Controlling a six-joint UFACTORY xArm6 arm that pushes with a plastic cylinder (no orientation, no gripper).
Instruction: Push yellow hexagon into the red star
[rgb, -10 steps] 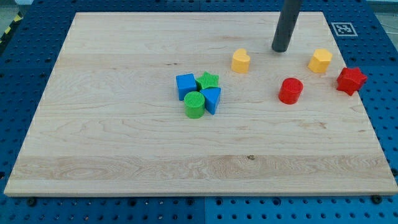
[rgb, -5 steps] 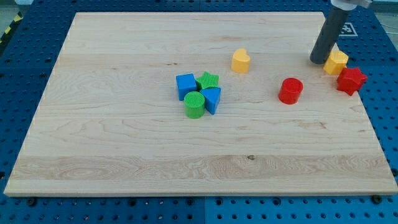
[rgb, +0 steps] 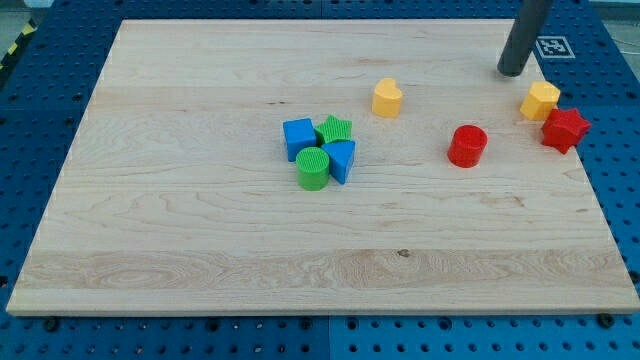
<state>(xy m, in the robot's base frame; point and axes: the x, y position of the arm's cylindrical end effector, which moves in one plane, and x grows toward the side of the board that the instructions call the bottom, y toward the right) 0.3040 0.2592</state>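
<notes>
Single high oblique view over the board (rgb: 200, 230)

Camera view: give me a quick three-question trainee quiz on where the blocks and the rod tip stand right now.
1. True or false: the yellow hexagon block sits against the red star block.
2. Where is my tip relative to the yellow hexagon block? A) touching its right side B) apart from it, toward the view's top left C) below it
3. Fill in: the cluster left of centre holds the blue cube, green star, green cylinder and blue ____.

Key:
1. True; they appear to touch.
2. B
3. triangular block
</notes>
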